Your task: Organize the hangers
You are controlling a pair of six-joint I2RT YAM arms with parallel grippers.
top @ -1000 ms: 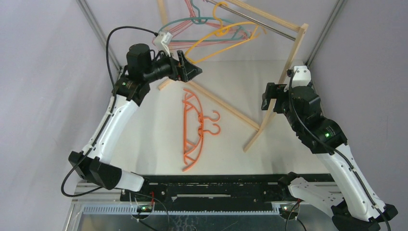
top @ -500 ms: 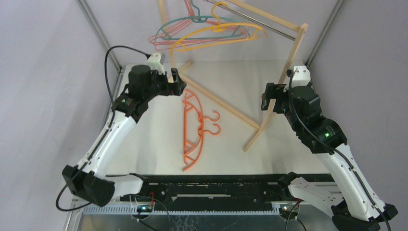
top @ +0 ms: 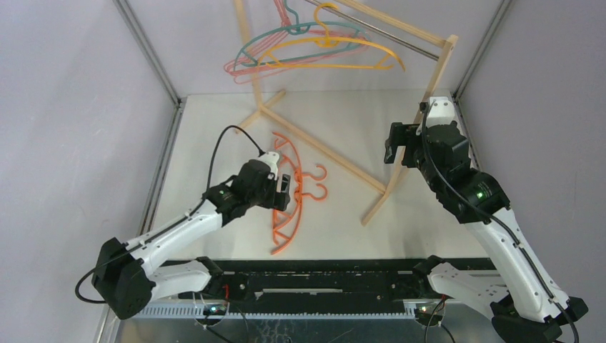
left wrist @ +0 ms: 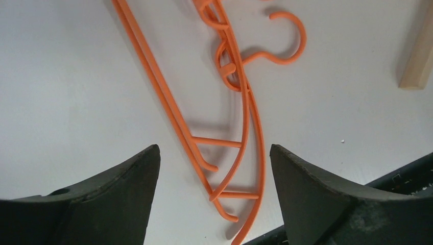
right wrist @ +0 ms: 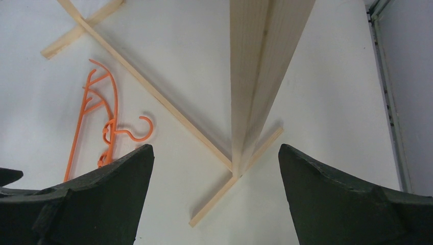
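Two orange plastic hangers (top: 289, 204) lie stacked on the white table, hooks to the right. My left gripper (top: 284, 192) hovers just over them, open and empty. In the left wrist view its jaws (left wrist: 213, 149) stand wide on either side of the hangers' lower end (left wrist: 244, 132). Thin pink (top: 243, 68), teal (top: 304, 32) and yellow (top: 336, 51) hangers hang on the rack's metal rod (top: 389, 33). My right gripper (top: 395, 143) is open and empty beside the rack's right post (top: 432, 89). In the right wrist view (right wrist: 215, 148) the post (right wrist: 260, 61) rises between the jaws without touching them.
The pale wooden rack's foot (top: 332, 158) runs diagonally across the table just right of the orange hangers' hooks. Its right foot (top: 379, 200) points toward the near edge. A black rail (top: 321, 275) borders the table's near edge.
My left arm has come down from the yellow hanger's end at the rack to just above the orange hangers. The yellow hanger has swung level on the rod. The right arm has barely moved.
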